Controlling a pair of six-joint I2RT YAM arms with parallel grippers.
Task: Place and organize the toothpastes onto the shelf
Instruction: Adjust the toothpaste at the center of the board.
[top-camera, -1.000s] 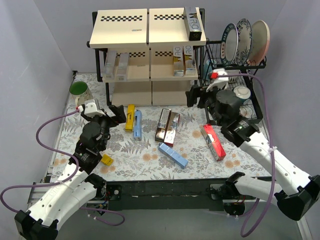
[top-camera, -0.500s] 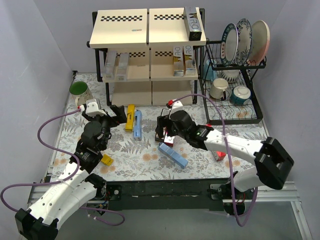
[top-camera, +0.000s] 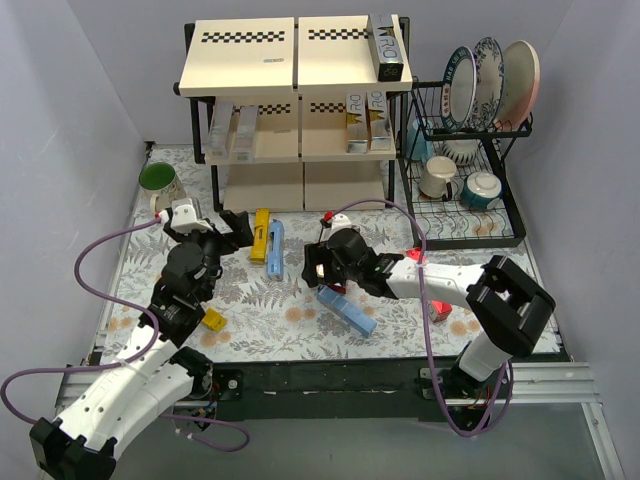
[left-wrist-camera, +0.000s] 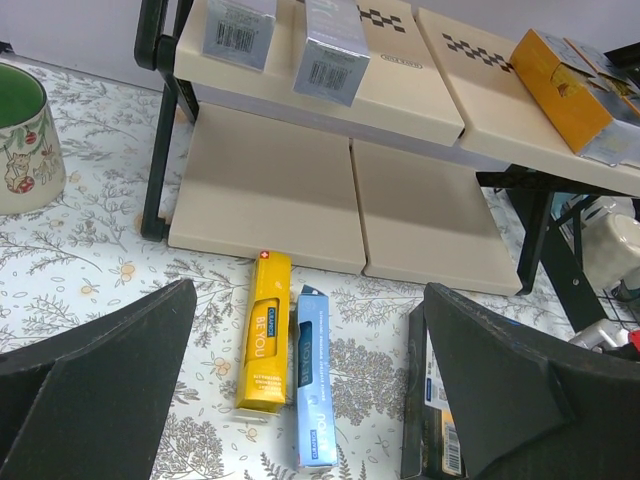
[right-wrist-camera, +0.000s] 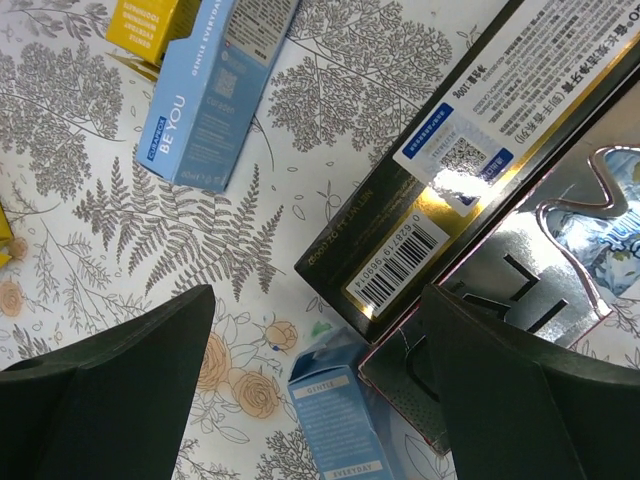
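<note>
The shelf stands at the back; it holds a dark carton on top, two silver cartons and two gold-white cartons on the middle tier. On the table lie a yellow carton, a blue carton, a light-blue carton and a red carton. My left gripper is open and empty above the yellow and blue cartons. My right gripper is open low over a black carton and a silver carton.
A black wire dish rack with plates and mugs stands right of the shelf. A green-lined mug sits at the far left. A small yellow block lies near the left arm. The shelf's bottom boards lie just behind the yellow carton.
My right arm has swung from the dish rack leftward and down over the black and silver cartons in the middle. The left arm has not moved.
</note>
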